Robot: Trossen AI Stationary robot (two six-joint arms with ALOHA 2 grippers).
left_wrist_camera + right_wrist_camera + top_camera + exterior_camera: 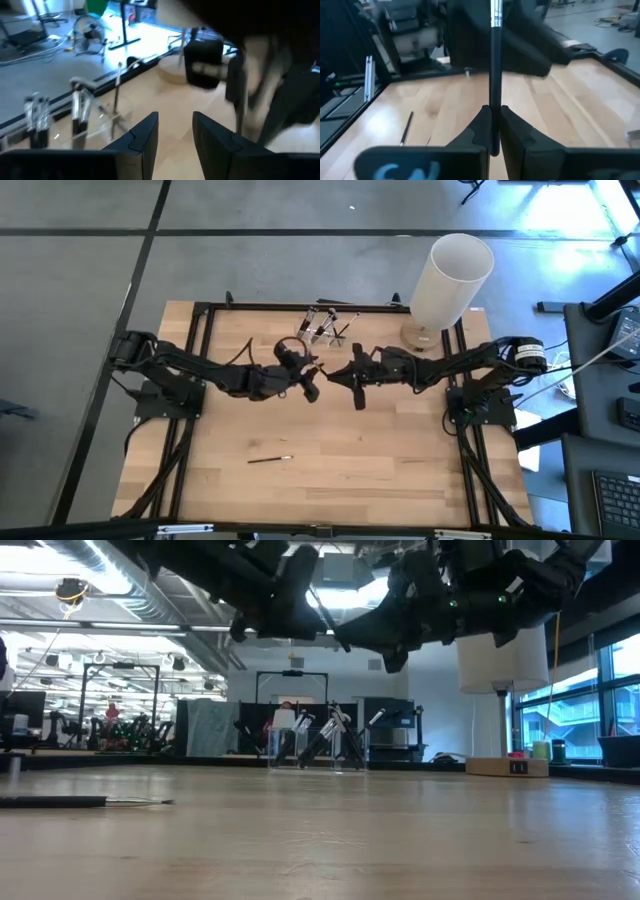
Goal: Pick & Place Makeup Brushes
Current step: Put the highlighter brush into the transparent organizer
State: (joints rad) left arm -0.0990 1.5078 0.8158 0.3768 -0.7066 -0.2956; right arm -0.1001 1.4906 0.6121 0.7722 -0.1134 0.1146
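My right gripper [494, 117] is shut on a makeup brush [495, 60] with a dark handle and a silvery ferrule, high above the table's middle [340, 377]. My left gripper [175, 132] is open and empty just left of it [310, 388]. Several more brushes stand tilted in a clear holder [327, 326] at the far edge, also seen in the low view [320, 740] and the left wrist view [75, 112]. One brush [268, 459] lies flat on the table toward the near left, also seen in the low view [80, 802]. My right gripper pinches the brush's dark handle [494, 107] between its two fingers. The rest of the handle and the silvery ferrule [495, 17] reach out past the fingertips. The brush is lifted clear of the table.
A tall white cylinder [452, 275] on a round wooden base stands at the far right corner. A black frame [200, 310] runs along the table's edges. Bare wood [380, 470] lies across the near half.
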